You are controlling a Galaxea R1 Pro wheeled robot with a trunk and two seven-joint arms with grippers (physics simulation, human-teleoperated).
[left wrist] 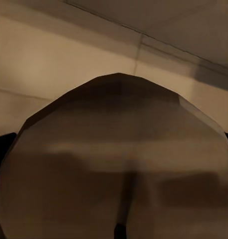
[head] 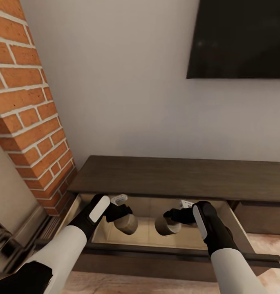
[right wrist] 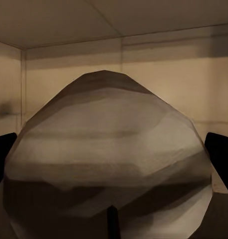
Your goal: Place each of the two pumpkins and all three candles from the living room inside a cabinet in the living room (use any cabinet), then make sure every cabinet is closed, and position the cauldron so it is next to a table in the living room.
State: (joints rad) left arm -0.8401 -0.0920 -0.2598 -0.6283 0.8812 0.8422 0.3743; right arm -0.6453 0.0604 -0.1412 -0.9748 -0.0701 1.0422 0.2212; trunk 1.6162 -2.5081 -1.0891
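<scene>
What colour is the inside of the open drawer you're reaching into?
Pale beige, lighter than the dark-brown cabinet. The drawer interior shows best in the right wrist view.

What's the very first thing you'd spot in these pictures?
Two robot arms reach into an open drawer of the long dark cabinet, and each holds a stubby beige candle. The left gripper has one candle and the right gripper has the other candle. A red brick column stands on the left, with a black screen high on the wall.

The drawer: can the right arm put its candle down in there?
Probably yes. The drawer is pulled open, and the right gripper already holds its candle inside it, with bare drawer floor underneath.
</scene>
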